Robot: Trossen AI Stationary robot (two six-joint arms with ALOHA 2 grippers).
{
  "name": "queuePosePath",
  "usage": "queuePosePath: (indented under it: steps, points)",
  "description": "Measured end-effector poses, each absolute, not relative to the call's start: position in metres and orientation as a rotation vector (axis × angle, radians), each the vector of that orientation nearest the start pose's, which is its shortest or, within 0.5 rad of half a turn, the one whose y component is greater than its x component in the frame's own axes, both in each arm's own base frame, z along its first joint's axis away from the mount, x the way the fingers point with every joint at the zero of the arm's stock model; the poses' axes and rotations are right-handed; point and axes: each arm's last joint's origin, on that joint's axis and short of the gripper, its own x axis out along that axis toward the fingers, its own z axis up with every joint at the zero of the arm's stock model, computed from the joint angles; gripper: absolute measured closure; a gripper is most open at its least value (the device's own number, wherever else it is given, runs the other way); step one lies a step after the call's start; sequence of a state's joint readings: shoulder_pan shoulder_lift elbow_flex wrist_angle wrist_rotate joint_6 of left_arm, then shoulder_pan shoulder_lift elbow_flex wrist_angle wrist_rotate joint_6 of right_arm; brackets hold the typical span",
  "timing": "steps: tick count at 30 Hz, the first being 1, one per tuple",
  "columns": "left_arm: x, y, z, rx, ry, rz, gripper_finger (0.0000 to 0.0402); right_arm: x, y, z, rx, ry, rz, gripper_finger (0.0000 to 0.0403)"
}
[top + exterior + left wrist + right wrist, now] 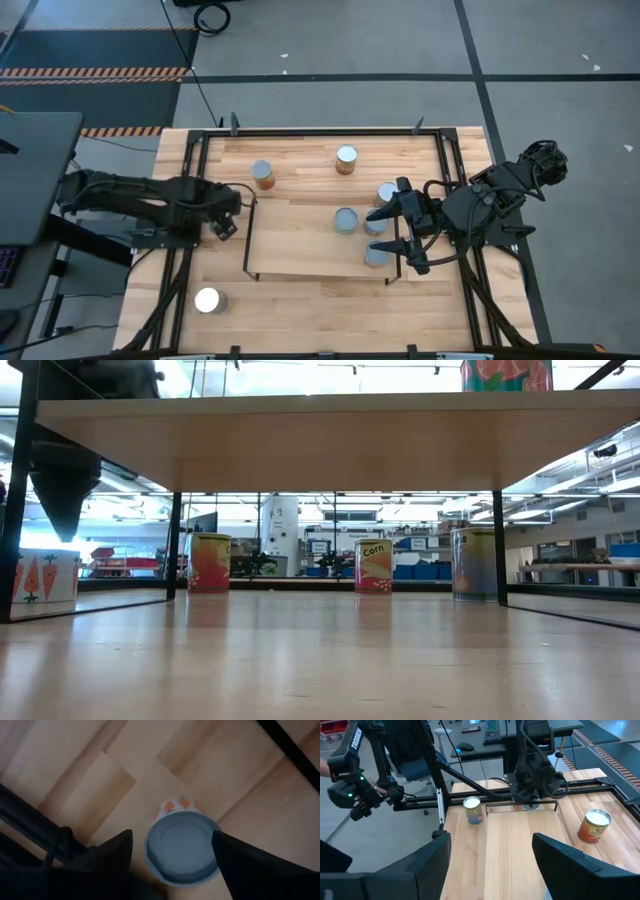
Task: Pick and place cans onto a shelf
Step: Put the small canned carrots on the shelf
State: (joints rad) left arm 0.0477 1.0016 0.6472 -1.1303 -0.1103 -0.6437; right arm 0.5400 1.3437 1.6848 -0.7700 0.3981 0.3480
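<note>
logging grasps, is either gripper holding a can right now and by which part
Nothing is clearly held. The left gripper has its fingers just above a can's lid. The right gripper is open, empty.

Left arm: reaches in from my left side, forearm level, wrist bent down. My left gripper [224, 222] points straight downward, its two fingers [112, 855] spread, both still above a can [181, 847], neither pad seen pressing it.

Right arm: folded at my right side, elbow back, wrist turned inward. My right gripper [393, 229] lies level, fingers [570, 860] parted, nothing between them.
</note>
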Motion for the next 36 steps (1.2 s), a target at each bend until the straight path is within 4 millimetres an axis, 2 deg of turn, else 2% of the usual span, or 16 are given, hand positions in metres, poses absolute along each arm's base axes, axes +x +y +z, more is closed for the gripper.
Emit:
queuePosePath:
  steps: [7,17,31,36]
  points:
    - [0.131,0.027,0.2,-0.447,1.464,0.488,0.0166,0.226,0.123,0.46,0.22,0.404,0.057,0.0117]
    - [0.132,0.035,0.197,-0.57,1.478,0.52,0.028,0.226,0.123,0.46,0.302,0.407,0.04,0.0117]
    - [0.146,0.04,0.177,-0.582,1.618,0.611,0.0293,0.228,0.124,0.465,0.329,0.358,0.054,0.0117]
    - [0.149,0.041,0.176,-0.569,1.615,0.619,0.0335,0.228,0.124,0.465,0.331,0.355,0.055,0.0117]
